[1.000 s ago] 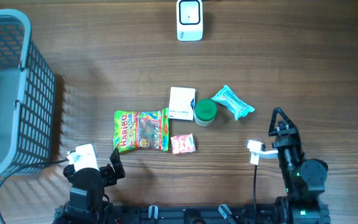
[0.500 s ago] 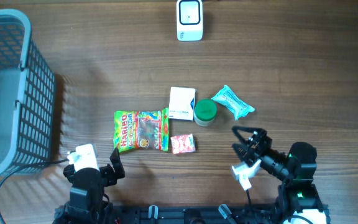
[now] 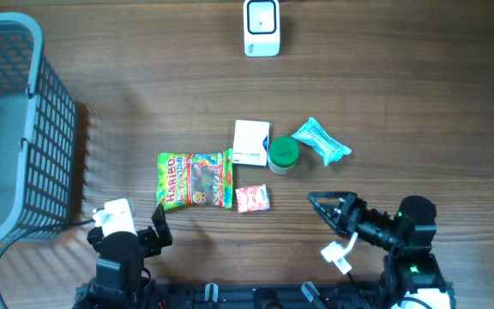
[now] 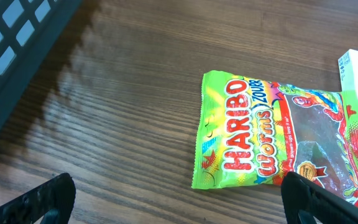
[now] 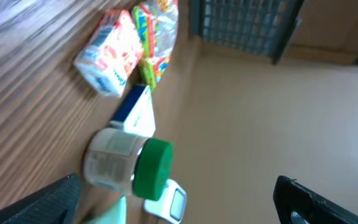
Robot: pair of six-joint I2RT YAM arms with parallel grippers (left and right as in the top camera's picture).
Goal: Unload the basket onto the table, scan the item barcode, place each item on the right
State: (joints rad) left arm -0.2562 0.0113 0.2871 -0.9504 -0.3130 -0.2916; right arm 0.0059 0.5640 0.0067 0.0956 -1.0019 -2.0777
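The fingers of the left gripper [image 4: 176, 186] and the right gripper [image 3: 328, 210] are spread wide. The Haribo bag [image 3: 194, 180] is positioned left of centre.

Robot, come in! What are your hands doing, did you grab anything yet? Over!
Left gripper open, empty. Right gripper open, empty, facing small pink snack packet, nothing between them. White barcode scanner at table's far edge, no item lifted.

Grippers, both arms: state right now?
Left gripper: open, holding nothing.
Right gripper: open, holding nothing.
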